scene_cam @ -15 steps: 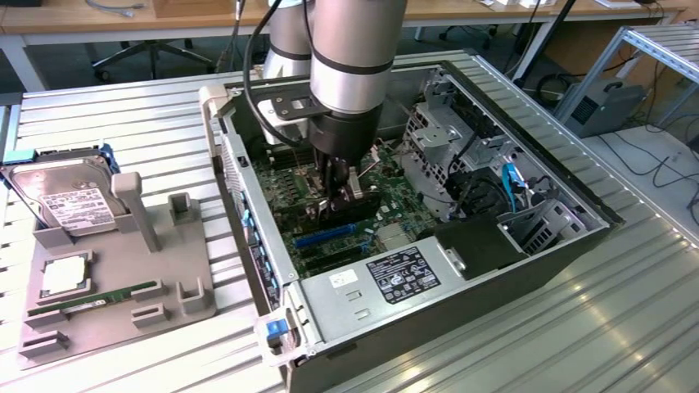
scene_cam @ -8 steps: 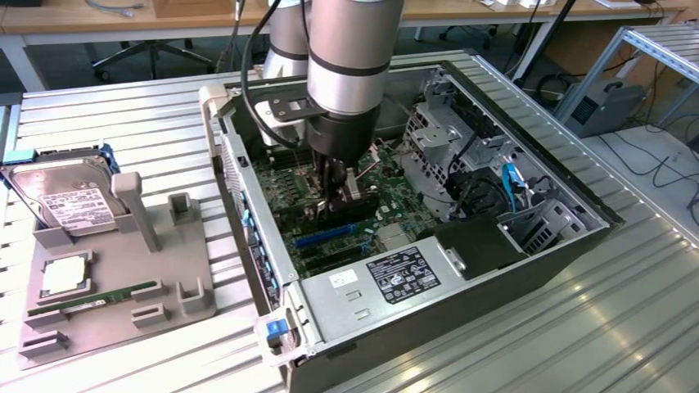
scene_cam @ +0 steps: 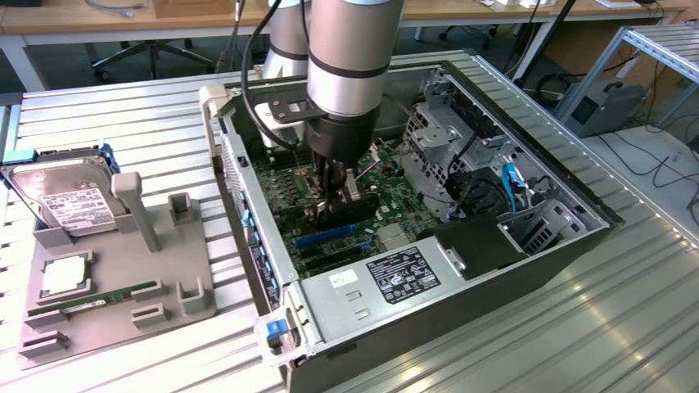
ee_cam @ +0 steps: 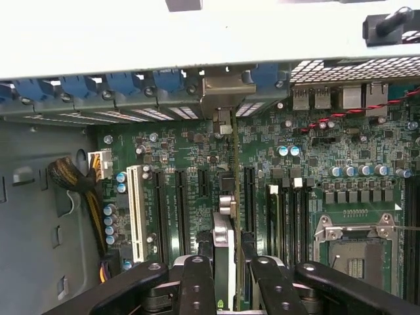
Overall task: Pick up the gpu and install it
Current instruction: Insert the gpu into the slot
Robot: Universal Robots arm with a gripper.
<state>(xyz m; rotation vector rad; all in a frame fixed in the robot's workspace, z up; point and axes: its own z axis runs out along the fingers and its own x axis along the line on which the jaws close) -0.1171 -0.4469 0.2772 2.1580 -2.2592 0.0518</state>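
We see our gripper [scene_cam: 331, 196] lowered inside the open computer case [scene_cam: 568, 217], its fingers pinching the gpu [ee_cam: 235, 197] by the upper edge. The card stands on edge directly under the hand, its long axis running along the motherboard [ee_cam: 308, 197] slots toward the case's rear wall, where its metal bracket [ee_cam: 226, 92] meets the slot openings. It appears aligned over a slot; whether it is fully seated we cannot tell.
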